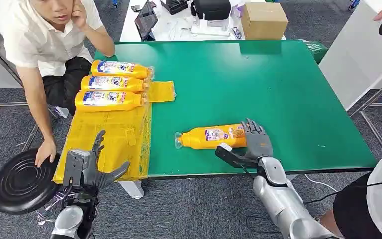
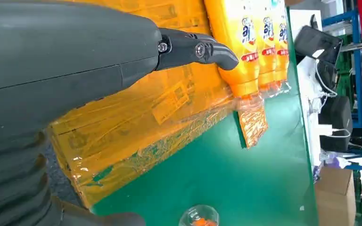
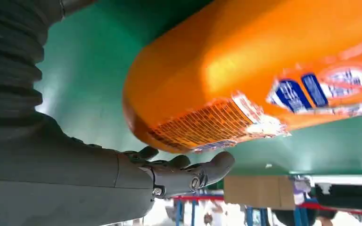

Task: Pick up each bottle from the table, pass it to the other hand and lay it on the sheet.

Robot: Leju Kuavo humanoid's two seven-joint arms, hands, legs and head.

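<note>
Just ahead of right hand (image 1: 256,143) fingertips: fourth bottle (image 1: 211,137) flat on green table (image 1: 278,94), base toward spread fingers, nothing gripped. Advice: wrap body squarely before lifting. Left hand (image 1: 92,167) open, waiting beside yellow sheet (image 1: 114,137).

Three orange bottles (image 1: 113,84) with white-and-blue labels are lying side by side across the far end of the yellow sheet (image 1: 110,140), caps pointing right. A fourth orange bottle (image 1: 210,137) is lying on its side on the green tabletop (image 1: 278,94), clear cap leftward, its base apparently touching the right hand (image 1: 256,142).
</note>
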